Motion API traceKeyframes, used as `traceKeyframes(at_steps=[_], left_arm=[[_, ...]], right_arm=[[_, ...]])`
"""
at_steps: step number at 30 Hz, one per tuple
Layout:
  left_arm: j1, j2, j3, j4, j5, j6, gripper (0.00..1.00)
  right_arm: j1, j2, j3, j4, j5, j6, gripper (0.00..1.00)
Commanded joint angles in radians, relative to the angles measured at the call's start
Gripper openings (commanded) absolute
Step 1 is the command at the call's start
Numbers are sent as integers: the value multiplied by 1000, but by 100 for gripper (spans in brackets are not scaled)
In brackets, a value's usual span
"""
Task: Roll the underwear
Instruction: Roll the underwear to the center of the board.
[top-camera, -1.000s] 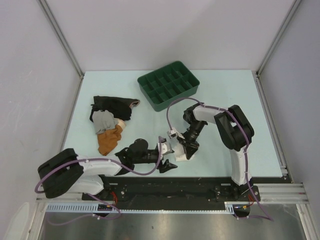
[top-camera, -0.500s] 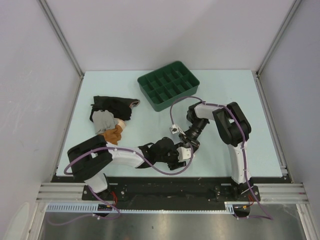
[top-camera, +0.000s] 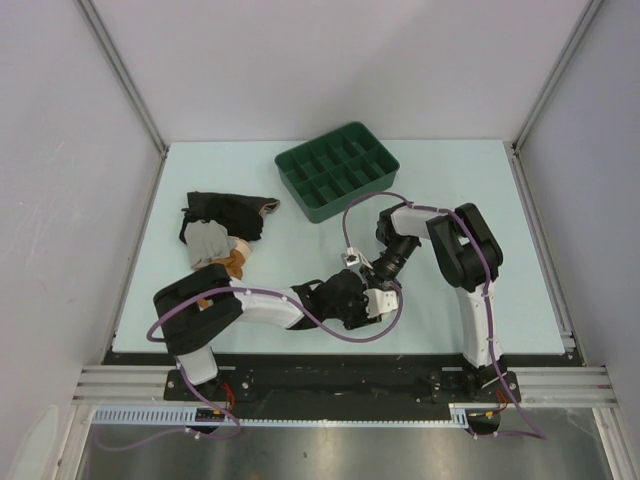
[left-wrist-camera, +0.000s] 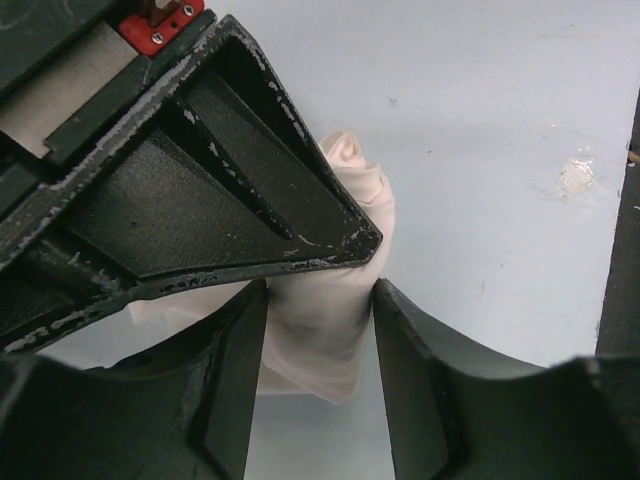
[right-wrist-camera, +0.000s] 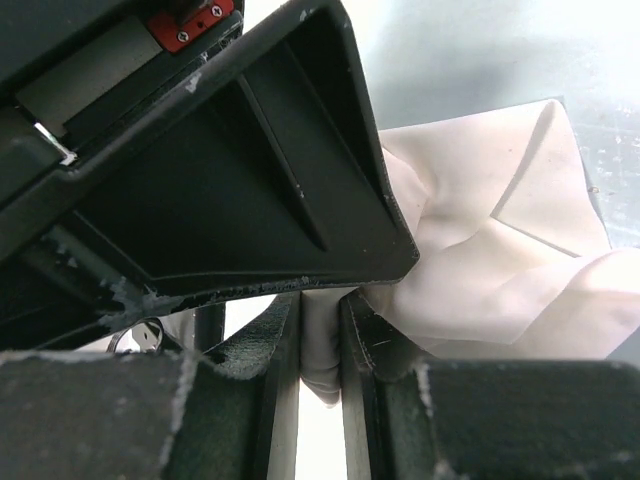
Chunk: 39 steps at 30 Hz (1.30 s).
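Blocked at far middle of table (top-camera: 500, 180) by green compartment tray (top-camera: 337, 172), set at a slant. Blocked near left edge by heap of clothes: black garment (top-camera: 225, 212), grey garment (top-camera: 208, 240), orange-brown garment (top-camera: 236, 263), all touching.

Crowded at near middle: left arm (top-camera: 258, 302) stretched rightward along near edge, right arm (top-camera: 462, 250) bent back leftward, left gripper (left-wrist-camera: 320, 300) and right gripper (right-wrist-camera: 320, 320) meeting over the underwear (right-wrist-camera: 500, 260). No passage between either pair of fingers: gaps filled with fabric.

Open along right edge beyond right arm, at far-right corner, at far-left corner. Open lane between tray and arms, and between clothes heap and tray.
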Motion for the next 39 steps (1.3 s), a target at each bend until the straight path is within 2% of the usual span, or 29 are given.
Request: traceKeyframes(at_steps=[1, 5, 6, 8, 9, 12, 13, 16, 23, 26, 30, 33, 37, 39], left_arm=[[-6, 16, -5, -36, -32, 34, 52], [-6, 36, 15, -60, -15, 46, 45], [-5, 42, 19, -67, 1, 49, 37], [-5, 56, 39, -97, 21, 52, 26], [-5, 61, 44, -106, 40, 51, 16], [12, 64, 58, -145, 84, 29, 6], [18, 65, 59, -168, 121, 22, 6], [56, 62, 61, -203, 207, -12, 5], [179, 102, 175, -361, 435, -107, 3], [226, 160, 276, -464, 543, -152, 3], [265, 316, 435, -663, 629, -161, 4], [280, 395, 536, -755, 663, -155, 5], [296, 490, 611, -798, 684, -155, 6], [303, 512, 622, -803, 706, -161, 7]], right_arm=[[-3, 4, 18, -16, -1, -34, 12], [-3, 3, 17, -14, -3, -34, 14], [-5, 3, 17, -16, -6, -34, 15], [-10, -9, 15, -14, -8, -36, 19], [-11, -20, 17, -13, -6, -36, 21], [-40, -87, 17, 18, 5, -8, 32], [-63, -112, 17, 32, 12, 6, 37], [-102, -196, 17, 84, 46, 50, 43], [-253, -290, 8, 122, 65, 72, 45], [-298, -362, -41, 119, 28, -3, 45], [-324, -521, -192, 156, 14, -228, 46], [-320, -658, -339, 199, 5, -373, 50], [-271, -854, -533, 335, -8, -506, 66], [-229, -911, -584, 479, 23, -462, 69]])
